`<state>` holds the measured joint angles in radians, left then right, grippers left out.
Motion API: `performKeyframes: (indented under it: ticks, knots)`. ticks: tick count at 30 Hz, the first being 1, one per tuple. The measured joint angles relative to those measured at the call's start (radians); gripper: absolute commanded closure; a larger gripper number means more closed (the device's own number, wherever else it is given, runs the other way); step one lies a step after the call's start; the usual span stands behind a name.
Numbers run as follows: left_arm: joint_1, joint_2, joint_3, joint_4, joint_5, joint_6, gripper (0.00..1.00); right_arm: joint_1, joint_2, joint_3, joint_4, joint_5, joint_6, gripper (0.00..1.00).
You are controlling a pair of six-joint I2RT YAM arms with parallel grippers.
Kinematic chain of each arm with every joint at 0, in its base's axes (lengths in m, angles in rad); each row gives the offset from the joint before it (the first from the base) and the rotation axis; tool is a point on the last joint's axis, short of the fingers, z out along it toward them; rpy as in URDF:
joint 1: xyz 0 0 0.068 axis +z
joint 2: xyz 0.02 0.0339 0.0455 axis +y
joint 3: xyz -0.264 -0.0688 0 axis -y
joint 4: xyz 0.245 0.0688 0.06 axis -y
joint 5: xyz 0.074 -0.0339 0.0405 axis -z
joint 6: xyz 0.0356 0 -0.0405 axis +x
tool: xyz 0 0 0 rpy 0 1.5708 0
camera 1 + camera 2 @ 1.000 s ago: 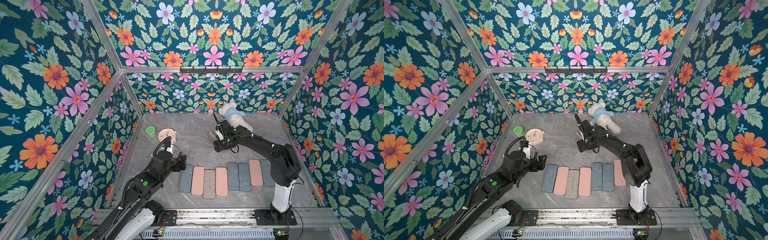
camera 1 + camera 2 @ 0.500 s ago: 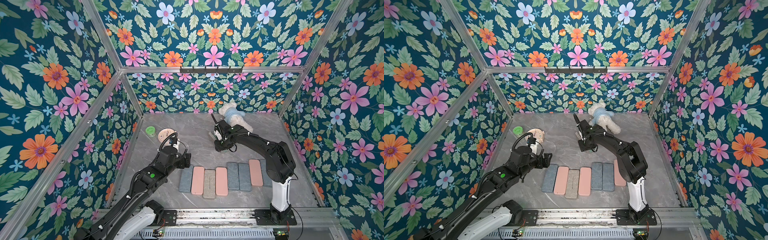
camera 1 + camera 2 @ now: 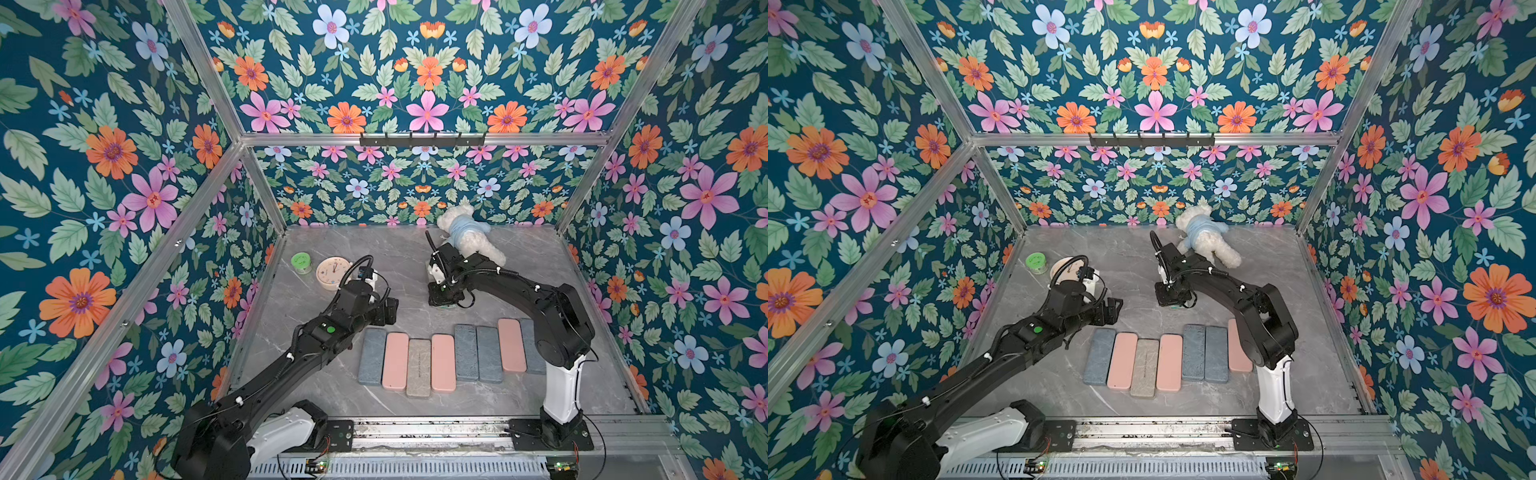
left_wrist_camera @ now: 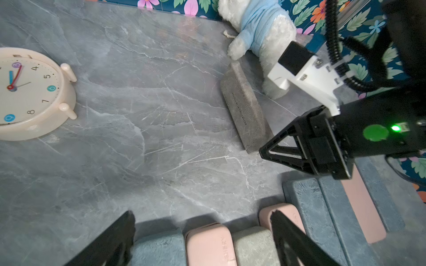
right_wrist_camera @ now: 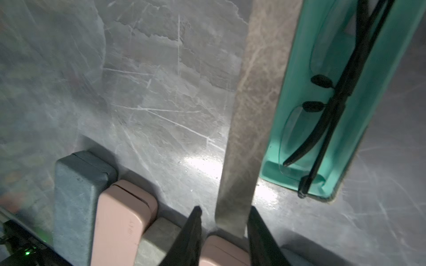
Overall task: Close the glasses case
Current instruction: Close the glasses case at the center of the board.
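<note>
The glasses case [image 5: 258, 96] lies open on the table, grey-brown outside with a teal lining [image 5: 345, 129], and black glasses [image 5: 332, 101] rest in the tray. Its lid [image 4: 244, 108] stands tilted up. My right gripper [image 5: 224, 208] straddles the lid's near end: one finger is against it and a narrow gap shows at the other. In both top views the right gripper [image 3: 444, 297] [image 3: 1171, 297] hides most of the case. My left gripper [image 4: 202, 214] [image 3: 388, 311] is open wide and empty, above the far ends of the closed cases.
Several closed cases [image 3: 415, 361] in blue, pink and grey lie side by side near the front. A cream clock [image 3: 332, 272] and a green tub [image 3: 301, 262] sit at the back left. A white teddy [image 3: 465, 232] lies at the back, just behind the open case.
The right gripper's jaws have narrowed around the lid's end. The left arm has reached farther in and to the right, still open.
</note>
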<state>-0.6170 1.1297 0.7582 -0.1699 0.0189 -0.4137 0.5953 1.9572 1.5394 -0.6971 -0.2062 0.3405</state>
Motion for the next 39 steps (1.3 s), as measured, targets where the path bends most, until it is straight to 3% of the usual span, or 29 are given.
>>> performKeyframes:
  ticks: [12, 17, 27, 33, 39]
  knots:
    - [-0.002, 0.169, 0.043, 0.132, 0.045, 0.002, 0.07, 0.049, -0.031, -0.035, 0.071, -0.101, 0.072, 0.71]
    - [-0.002, 0.232, 0.060, 0.174, 0.045, 0.001, 0.07, 0.064, -0.064, -0.066, 0.088, -0.107, 0.079, 0.67]
    - [0.000, 0.352, 0.151, 0.229, 0.018, -0.011, 0.08, -0.040, -0.230, -0.212, 0.104, -0.105, 0.097, 0.58]
    - [0.000, 0.468, 0.233, 0.249, 0.071, -0.007, 0.23, -0.160, -0.221, -0.242, 0.136, -0.126, 0.097, 0.59]
    - [0.000, 0.546, 0.287, 0.266, 0.113, 0.008, 0.35, -0.203, -0.142, -0.229, 0.161, -0.137, 0.075, 0.62]
